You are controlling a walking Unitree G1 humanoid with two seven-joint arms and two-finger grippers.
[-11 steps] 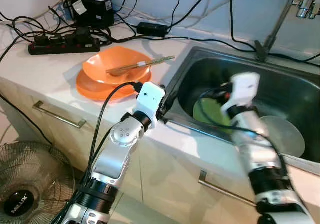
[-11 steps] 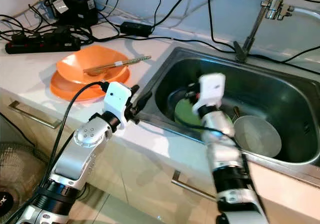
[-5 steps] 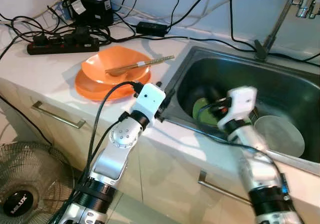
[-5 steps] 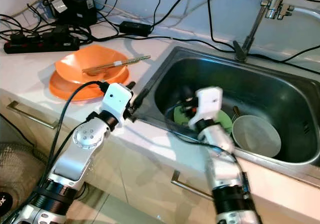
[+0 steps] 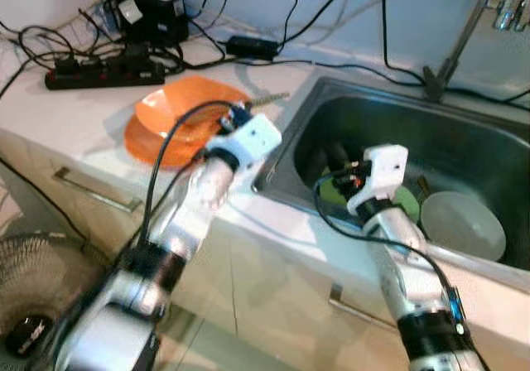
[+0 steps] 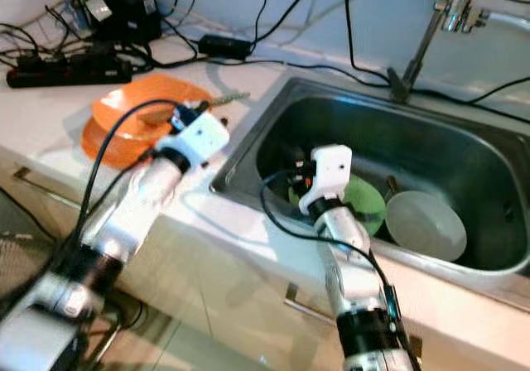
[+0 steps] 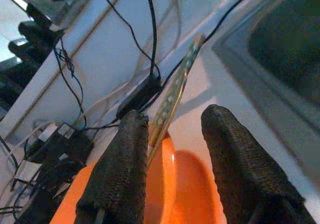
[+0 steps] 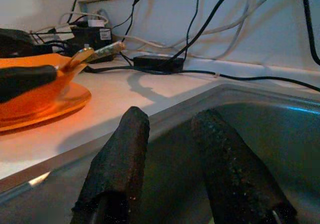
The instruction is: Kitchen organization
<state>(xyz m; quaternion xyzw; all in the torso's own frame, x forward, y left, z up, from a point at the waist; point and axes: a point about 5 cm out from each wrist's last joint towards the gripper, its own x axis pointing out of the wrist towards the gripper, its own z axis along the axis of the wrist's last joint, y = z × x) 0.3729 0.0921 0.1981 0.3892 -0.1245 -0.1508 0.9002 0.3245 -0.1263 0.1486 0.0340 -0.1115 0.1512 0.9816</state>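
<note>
The left gripper (image 7: 172, 159) is hovering over the orange bowl (image 5: 170, 110) at centre left of the head view, its fingers (image 7: 120, 174) standing apart with nothing gripped between them. The chopsticks (image 7: 175, 91) are lying across the bowl rim, projecting toward the sink (image 5: 464, 114), and are running up between the two fingers in the left wrist view. The bowl is resting on an orange plate (image 5: 142, 143).

The right gripper (image 8: 165, 164) is hovering over the sink basin near its left wall, fingers parted and holding nothing. A green plate (image 6: 360, 205) and a grey bowl (image 6: 424, 224) are lying in the basin just beyond it.

Hazards, as judged:
- The chopsticks are balancing on the rim. A closing finger striking one stick off-centre is likely to roll the pair off the bowl or into the sink.
- The left arm is appearing blurred, so a fast approach risks pushing the bowl across the plate.
- A cable is looping from each wrist; either is liable to snag the sink edge.

The countertop (image 5: 74, 114) is pale and smooth. A power strip (image 5: 103, 74) and tangled cords are occupying the upper left of the frame against the wall. A tap (image 6: 431, 23) is standing at upper right. A floor fan (image 5: 29, 305) is sitting at lower left beside the cabinet fronts.
</note>
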